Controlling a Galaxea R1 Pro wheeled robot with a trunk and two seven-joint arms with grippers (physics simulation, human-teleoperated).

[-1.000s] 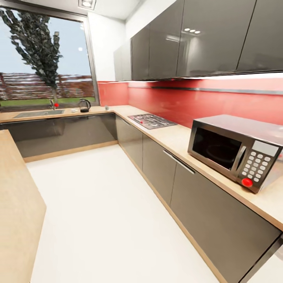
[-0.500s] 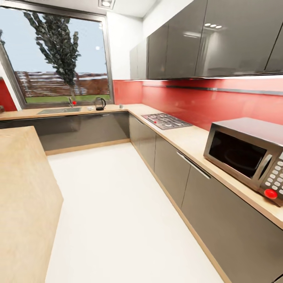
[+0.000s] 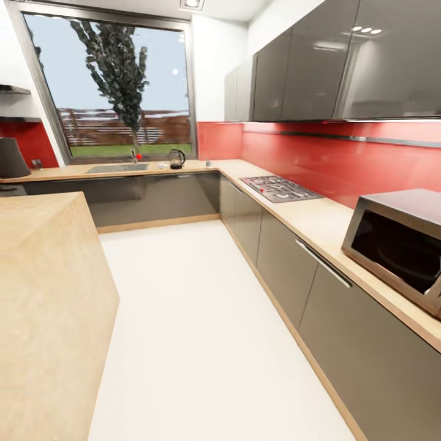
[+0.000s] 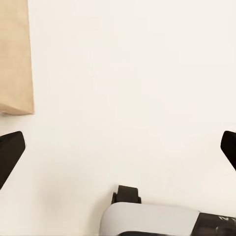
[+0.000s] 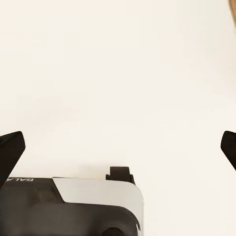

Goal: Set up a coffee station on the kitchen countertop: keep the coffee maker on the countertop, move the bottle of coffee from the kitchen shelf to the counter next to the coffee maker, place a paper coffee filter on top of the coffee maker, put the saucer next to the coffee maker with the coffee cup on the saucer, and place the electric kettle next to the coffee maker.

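Camera panned left — glass, black-lidded electric kettle (image 3: 177, 158) under window (image 3: 116, 86).

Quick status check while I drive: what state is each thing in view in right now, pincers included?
electric kettle: upright on the far countertop, by the sink
coffee maker: standing at the left edge, partly cut off
microwave: door shut
left pincer: open, empty
right pincer: open, empty

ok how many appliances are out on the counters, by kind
kettle: 1
microwave: 1
hob: 1
coffee maker: 1, cut by the frame edge
total: 4
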